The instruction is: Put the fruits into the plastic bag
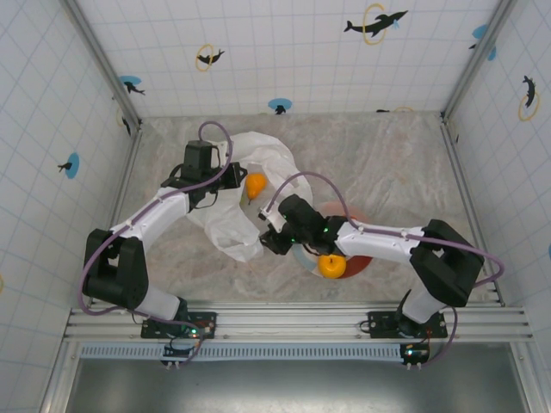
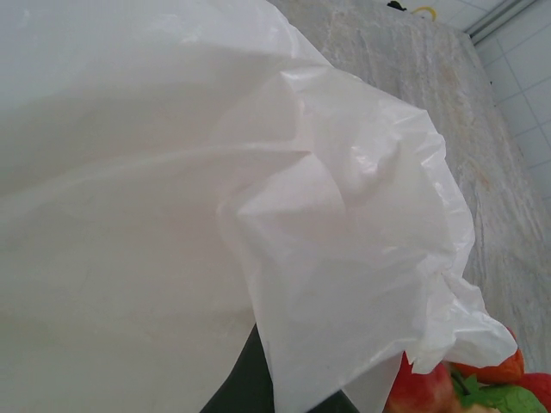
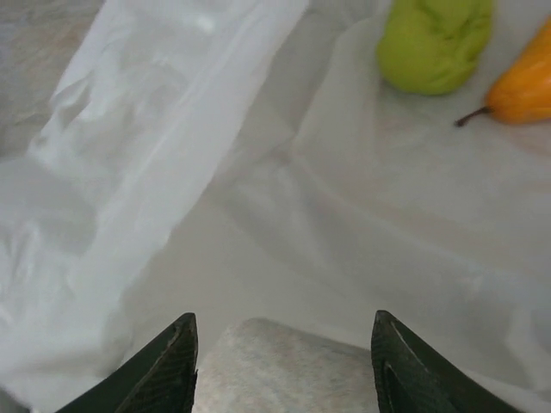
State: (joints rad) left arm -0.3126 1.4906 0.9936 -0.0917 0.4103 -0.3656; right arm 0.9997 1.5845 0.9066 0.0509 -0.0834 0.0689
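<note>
L gripper (image 1: 219, 172) sits at the far-left rim of the plastic bag (image 1: 232, 215), closed on the film, which hides most of its fingers (image 2: 245, 383). R gripper (image 3: 284, 320) is at the bag's near-right edge, jaws apart, nothing between. Inside the bag: green apple (image 3: 435, 43), and pear (image 3: 521, 90) cut by frame. Orange (image 1: 331, 265) lies right of the bag on plate (image 1: 360, 262), just in front of R arm.

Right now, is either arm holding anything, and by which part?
The left gripper pinches the plastic bag by its edge; the right gripper is open and holds nothing.
</note>
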